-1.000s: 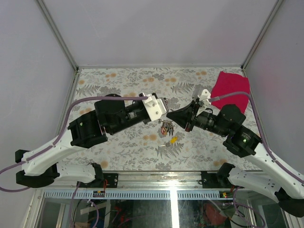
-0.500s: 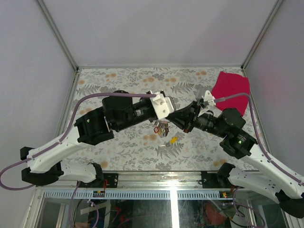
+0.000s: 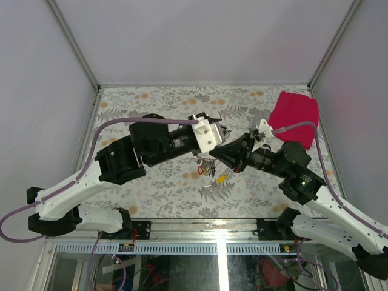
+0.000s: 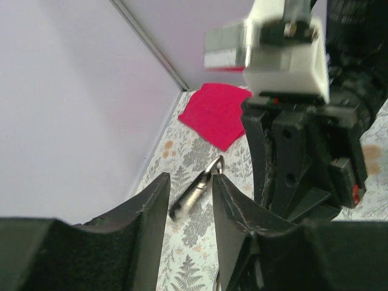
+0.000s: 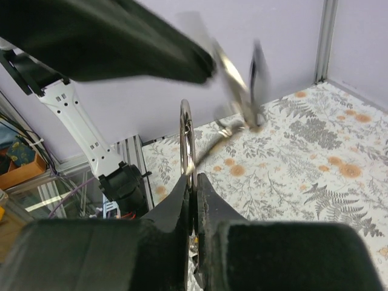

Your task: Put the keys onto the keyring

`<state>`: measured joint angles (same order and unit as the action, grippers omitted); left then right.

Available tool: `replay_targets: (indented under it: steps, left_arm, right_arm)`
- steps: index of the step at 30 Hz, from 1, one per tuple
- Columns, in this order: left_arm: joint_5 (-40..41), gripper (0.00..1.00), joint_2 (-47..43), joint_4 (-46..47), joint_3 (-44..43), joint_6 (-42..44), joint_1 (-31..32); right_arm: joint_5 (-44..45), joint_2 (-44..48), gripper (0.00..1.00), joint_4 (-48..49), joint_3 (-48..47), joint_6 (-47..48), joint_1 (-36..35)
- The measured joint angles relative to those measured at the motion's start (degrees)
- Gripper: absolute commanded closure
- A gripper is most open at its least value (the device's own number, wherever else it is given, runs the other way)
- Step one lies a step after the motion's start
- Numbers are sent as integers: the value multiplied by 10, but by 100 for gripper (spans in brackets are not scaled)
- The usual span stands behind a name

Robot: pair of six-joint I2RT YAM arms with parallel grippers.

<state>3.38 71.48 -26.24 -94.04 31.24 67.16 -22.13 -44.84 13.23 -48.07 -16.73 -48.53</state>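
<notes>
Floral tablecloth (image 3: 151, 103) carries one red cloth (image 3: 295, 115). Your right wrist view shows the keyring (image 5: 187, 130), upright, pinched in the right gripper (image 5: 193, 179). Your left gripper (image 4: 191, 182), closed a second ago, now stands spread. One cluster of keys (image 3: 206, 165) sits between them; one yellow key (image 3: 222, 178) lies apart.

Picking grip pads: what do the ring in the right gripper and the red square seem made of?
The keyring looks like thin polished metal wire, likely steel: silvery with bright glints. The red square looks like soft matte cloth, weave unclear: no shine, slightly wavy edges.
</notes>
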Motion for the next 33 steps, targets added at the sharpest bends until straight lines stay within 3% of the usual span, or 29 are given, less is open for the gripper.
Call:
replay_targets:
  steps: [9, 17, 27, 33]
  left_arm:
    - [-4, 55, -63, 31, 4, -31, 1]
    - [-10, 54, -148, 66, 67, -86, 3]
    - [-71, 54, -152, 75, 140, -151, 3]
    - [-96, 63, -156, 89, 153, -169, 3]
  right_arm:
    - [7, 14, 100, 9, 37, -11, 0]
    - [4, 64, 100, 82, 50, -15, 0]
    - [-17, 79, 100, 147, 52, -18, 0]
    - [-33, 74, 100, 148, 52, -19, 0]
